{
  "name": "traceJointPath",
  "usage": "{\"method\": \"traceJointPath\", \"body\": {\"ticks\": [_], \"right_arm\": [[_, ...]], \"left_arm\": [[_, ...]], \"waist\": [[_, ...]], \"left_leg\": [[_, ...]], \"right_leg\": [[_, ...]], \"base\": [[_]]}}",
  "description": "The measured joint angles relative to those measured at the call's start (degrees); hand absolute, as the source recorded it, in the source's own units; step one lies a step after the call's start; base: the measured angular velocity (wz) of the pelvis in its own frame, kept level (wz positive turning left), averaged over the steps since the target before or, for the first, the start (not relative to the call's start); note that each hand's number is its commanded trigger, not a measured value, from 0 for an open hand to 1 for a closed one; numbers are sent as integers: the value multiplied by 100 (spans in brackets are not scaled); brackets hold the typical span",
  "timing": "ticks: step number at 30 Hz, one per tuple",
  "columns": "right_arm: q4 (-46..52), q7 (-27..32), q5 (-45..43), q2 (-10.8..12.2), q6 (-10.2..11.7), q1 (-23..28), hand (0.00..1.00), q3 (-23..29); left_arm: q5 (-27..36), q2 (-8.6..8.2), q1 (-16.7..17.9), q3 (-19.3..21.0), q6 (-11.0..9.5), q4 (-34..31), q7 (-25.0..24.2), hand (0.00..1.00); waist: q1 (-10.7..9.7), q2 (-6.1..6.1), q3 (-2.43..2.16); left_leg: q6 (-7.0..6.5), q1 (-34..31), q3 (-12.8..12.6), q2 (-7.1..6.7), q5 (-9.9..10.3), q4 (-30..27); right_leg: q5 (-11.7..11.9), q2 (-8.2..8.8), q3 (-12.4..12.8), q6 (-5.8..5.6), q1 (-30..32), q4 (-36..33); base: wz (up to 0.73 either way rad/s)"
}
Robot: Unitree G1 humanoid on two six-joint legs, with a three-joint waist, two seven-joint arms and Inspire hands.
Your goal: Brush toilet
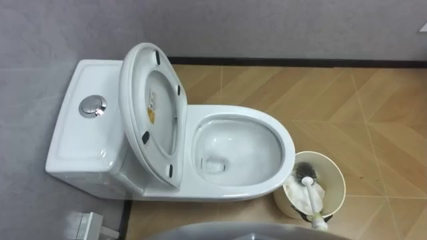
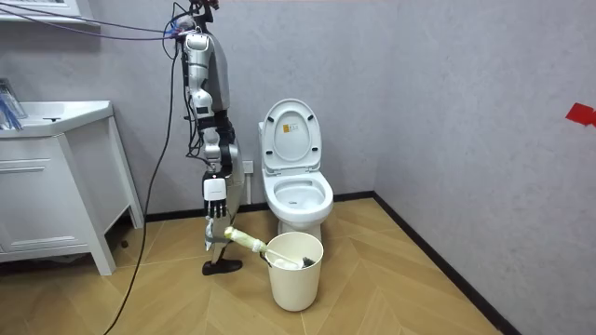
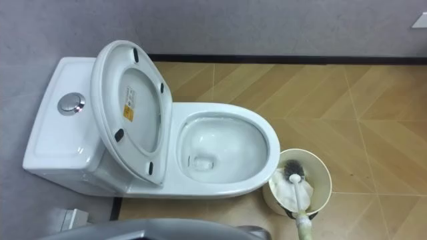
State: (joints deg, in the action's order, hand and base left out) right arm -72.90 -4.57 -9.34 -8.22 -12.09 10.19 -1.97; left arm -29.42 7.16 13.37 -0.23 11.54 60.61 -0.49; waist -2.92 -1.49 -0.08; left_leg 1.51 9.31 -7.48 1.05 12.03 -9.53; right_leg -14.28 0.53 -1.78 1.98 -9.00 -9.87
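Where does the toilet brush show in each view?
Left eye view: brush at lower right, head in the bucket.
Right eye view: lower right too, in the bucket.
Room view: lower centre, slanting into the bucket.
Shared landmark: the toilet, lid raised.

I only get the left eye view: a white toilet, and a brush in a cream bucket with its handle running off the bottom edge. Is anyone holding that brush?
Observer: No. In the room view the robot's right hand hangs empty, and the white toilet brush just leans, with the head down in the round cream plastic bucket.
Operator: Where does the robot stand?
Observer: Upright beside the white ceramic toilet, between it and a white cabinet on the room view's left.
Operator: What is the handle's hidden end like?
Observer: It ends in a pale yellow-green grip.
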Motion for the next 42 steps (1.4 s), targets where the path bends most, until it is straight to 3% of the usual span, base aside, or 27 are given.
{"method": "traceJointPath", "body": {"ticks": [19, 26, 33, 37, 42], "right_arm": [[-79, 350, 308, 5, 68, -97, 0, 233], [-270, 851, 1515, 3, 6, -48, 0, 904], [-216, 1358, 2745, -69, 193, -5, 0, 1980], [192, 1800, 3579, -101, 291, -12, 0, 2119], [614, 2104, 3612, -272, 504, -353, 0, 2104]], "left_arm": [[5, 3, 9, -8, 15, 5, 0, 0], [6, 8, 5, 102, 113, -7, 37, 0], [3, 50, 2, 756, 47, -49, 40, 0], [70, 135, 44, 813, -36, -158, 41, 0], [67, 295, -16, 730, -158, -169, 41, 0]], "waist": [[-9, -10, 20], [-155, -8, 21], [-202, -24, 21], [-195, -90, 0], [-171, -110, 15]], "left_leg": [[0, 29, -8, 1, 0, 16], [0, 25, -12, 3, 0, 16], [0, -73, -38, 8, 0, 8], [0, -167, -36, 7, 0, 8], [-1, -403, -29, 14, -1, -8]], "right_leg": [[1, 0, 25, 0, -12, 6], [1, 17, 18, 1, -31, 17], [4, 13, 13, -5, 94, -5], [17, -1, 14, -5, 203, -16], [67, -11, 7, -12, 419, -12]], "base": [[-1], [2], [-2], [-1], [2]]}}
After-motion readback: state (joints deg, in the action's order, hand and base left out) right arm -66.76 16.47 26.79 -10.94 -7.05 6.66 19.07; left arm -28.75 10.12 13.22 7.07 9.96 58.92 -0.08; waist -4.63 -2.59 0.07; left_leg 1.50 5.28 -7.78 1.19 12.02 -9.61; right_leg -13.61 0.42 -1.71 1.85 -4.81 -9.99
